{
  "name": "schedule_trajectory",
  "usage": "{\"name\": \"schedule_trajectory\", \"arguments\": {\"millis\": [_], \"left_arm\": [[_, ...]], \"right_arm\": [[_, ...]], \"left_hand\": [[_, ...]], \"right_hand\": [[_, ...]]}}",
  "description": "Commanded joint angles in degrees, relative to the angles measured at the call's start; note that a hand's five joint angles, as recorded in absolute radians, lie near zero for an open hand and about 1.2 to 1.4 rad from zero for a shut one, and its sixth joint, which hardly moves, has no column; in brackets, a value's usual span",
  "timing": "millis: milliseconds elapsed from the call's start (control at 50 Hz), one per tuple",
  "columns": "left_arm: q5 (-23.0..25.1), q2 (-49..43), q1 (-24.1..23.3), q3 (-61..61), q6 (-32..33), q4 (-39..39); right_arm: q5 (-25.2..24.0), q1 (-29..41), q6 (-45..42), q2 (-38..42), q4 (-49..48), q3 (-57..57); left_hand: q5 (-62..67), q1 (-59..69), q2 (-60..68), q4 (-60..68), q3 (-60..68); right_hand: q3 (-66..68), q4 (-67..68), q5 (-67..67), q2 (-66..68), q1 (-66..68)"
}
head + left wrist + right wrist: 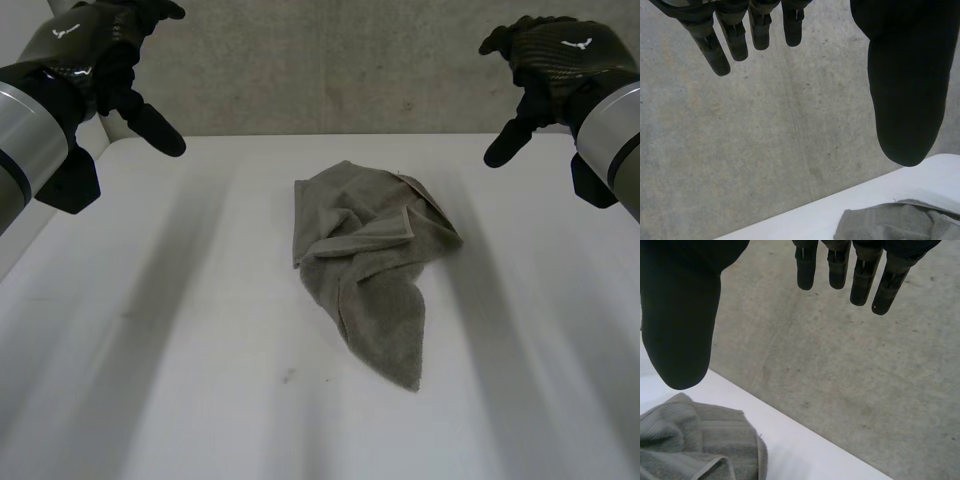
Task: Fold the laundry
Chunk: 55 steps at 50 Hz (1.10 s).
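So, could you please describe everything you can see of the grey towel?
The towel is grey-green terry cloth with a hemmed border showing along one folded-over edge. It lies crumpled near the middle of the white table, bunched wide at the far end and tapering to a narrow tail toward the camera. Only the table touches it; the left hand and right hand hover open, well apart from it.

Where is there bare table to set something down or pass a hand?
Wide bare table flanks the crumpled towel on both sides, under the raised left hand and right hand; the near strip before its tip is free too. Only the middle, where the towel lies, is taken.
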Motion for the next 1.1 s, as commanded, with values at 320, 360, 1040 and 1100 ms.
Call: {"name": "schedule_trajectory", "arguments": {"millis": [320,360,1040,1100], "left_arm": [[4.9,-21.0,-8.6,-1.7,0.7,12.5],[5.0,-23.7,-9.2,-0.9,0.7,14.6],[5.5,-57.5,-15.4,28.7,9.7,17.8],[5.5,-58.1,-15.5,28.7,9.7,17.9]], "right_arm": [[-3.2,-0.1,-15.2,7.5,0.0,-0.3],[-3.2,-0.3,-15.2,8.3,0.0,-0.4],[-3.9,-3.4,-18.2,18.9,-1.2,-1.2],[-3.8,-3.8,-18.2,18.9,-1.4,-1.3]], "left_hand": [[4.5,5.9,6.1,6.0,6.1],[4.6,6.0,6.3,6.2,6.3],[48.7,50.1,50.4,50.3,50.3],[45.4,46.8,47.0,46.9,47.0]], "right_hand": [[-2.2,-3.2,-3.7,-2.8,-1.4],[-2.2,-3.2,-3.7,-2.8,-1.4],[-2.2,-3.2,-3.7,-2.8,-1.4],[-2.2,-3.2,-3.7,-2.8,-1.4]]}}
